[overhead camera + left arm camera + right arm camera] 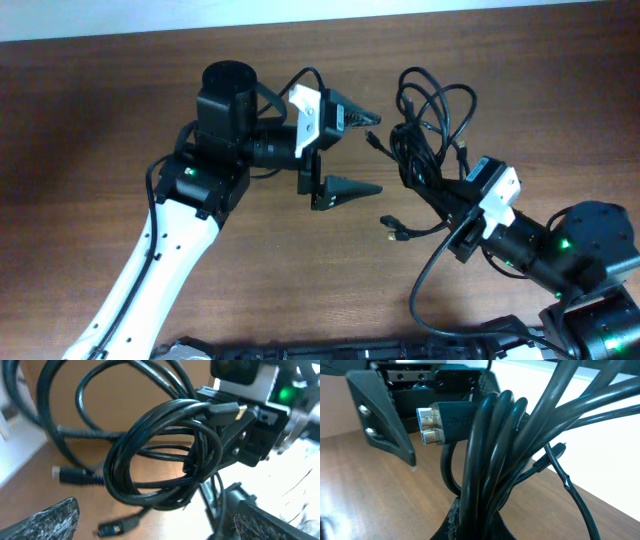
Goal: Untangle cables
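**Right pincer clamped on the knot, left one wide open**

The right pincer (pixel 447 200) is closed down on the cables (pixel 430 125), gripping the bundle near its lower end. In the left wrist view you can see its black fingers (pixel 235 442) pinching a stack of several strands where they cross. The right wrist view is mostly a fat clump of cords running up past the lens.

The left pincer (pixel 380 152) is spread about as wide as it goes and has nothing in it. It's pointed at the bundle from the left, near it but not touching.

The cables are right of centre up above the bench (pixel 120 90), bunched tight where they're held and fanning into a few loose loops toward the far edge. Two plug ends hang in the air just left of the right pincer, on strands that curve out of the clump. The right wrist camera also picks up a twin plug with blue tips (pixel 432 422) sticking out of the knot toward the left pincer.
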Controlling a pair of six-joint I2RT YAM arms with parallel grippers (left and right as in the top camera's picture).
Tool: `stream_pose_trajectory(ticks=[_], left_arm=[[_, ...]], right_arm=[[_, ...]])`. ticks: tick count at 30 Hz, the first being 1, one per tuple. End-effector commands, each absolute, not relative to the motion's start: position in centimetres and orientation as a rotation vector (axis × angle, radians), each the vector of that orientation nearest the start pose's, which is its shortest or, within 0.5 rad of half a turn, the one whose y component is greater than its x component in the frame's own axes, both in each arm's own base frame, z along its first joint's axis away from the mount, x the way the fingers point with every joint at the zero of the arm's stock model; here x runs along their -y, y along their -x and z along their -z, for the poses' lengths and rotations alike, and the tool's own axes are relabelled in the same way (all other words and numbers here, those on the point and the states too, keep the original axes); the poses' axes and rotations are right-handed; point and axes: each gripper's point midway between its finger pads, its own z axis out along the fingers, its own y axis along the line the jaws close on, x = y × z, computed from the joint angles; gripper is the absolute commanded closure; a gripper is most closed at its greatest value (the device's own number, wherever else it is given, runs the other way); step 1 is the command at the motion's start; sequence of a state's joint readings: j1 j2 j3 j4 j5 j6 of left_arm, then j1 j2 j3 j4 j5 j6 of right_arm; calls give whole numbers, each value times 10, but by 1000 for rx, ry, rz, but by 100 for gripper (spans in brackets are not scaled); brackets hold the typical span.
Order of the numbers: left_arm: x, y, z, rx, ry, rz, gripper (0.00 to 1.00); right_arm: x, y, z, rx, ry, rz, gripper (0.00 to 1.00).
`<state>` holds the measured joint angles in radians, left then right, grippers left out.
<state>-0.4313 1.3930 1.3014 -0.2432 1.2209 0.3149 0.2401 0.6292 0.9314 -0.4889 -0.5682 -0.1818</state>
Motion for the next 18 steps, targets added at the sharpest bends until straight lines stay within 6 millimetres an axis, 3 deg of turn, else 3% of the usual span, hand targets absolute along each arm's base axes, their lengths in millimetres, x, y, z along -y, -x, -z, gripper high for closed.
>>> stream_pose_trajectory(ticks=[1,11,16,18], left_arm=[[297,-235,-375,-970,-1503,1071,1],[311,-218,-382,-770,-1573,983,1],[319,-207,-385,-722,-1589,994,17],[321,-204,-385,-715,-1594,1001,29]], right_arm=[[-153,-197,-372,-1526,799,-587,96],[-153,-198,-371,-1526,805,-578,96],[-155,-196,-370,-1524,819,-597,96],[-155,-195,-370,-1524,820,-599,96]])
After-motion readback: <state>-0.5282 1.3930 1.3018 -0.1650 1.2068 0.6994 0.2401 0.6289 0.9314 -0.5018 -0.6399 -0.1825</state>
